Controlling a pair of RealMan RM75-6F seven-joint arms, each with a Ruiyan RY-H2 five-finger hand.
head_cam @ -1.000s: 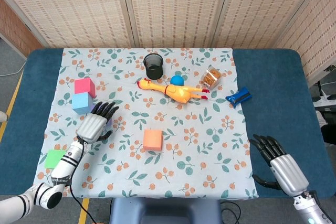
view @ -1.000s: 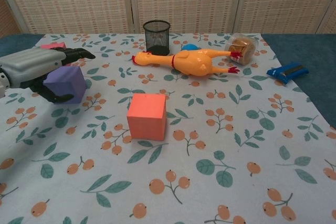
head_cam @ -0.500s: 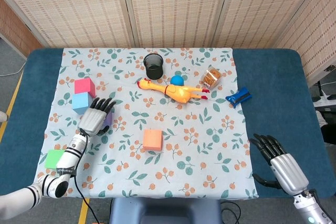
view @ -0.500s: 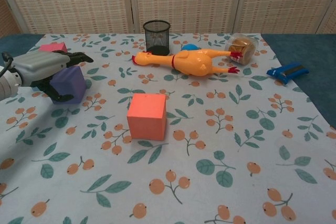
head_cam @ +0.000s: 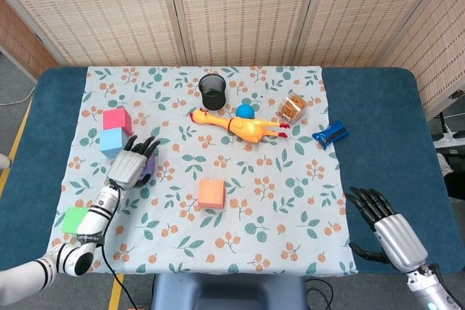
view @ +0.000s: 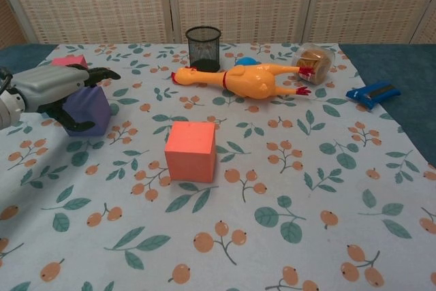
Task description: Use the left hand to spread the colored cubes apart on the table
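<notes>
My left hand [head_cam: 131, 165] [view: 56, 85] lies over a purple cube [head_cam: 149, 165] [view: 88, 108] at the left of the cloth. Its fingers reach across the cube's top and its thumb curls round the near side, so it grips the cube. Just behind it a light blue cube [head_cam: 112, 141] touches a pink cube [head_cam: 117, 119] [view: 68, 60]. An orange cube [head_cam: 211, 193] [view: 191, 150] stands alone mid-table. A green cube [head_cam: 75, 220] sits at the near left edge beside my forearm. My right hand [head_cam: 385, 223] rests open at the near right, empty.
A black mesh cup [head_cam: 212, 90] [view: 204, 48] stands at the back. A rubber chicken [head_cam: 245, 127] [view: 249, 78], a blue ball [head_cam: 245, 111], a clear jar [head_cam: 293, 107] [view: 314, 62] and a blue clip [head_cam: 330, 134] [view: 372, 93] lie at the back right.
My left hand has shifted slightly left and back with the purple cube under it, its arm swinging nearer the green cube. The right hand has stayed still.
</notes>
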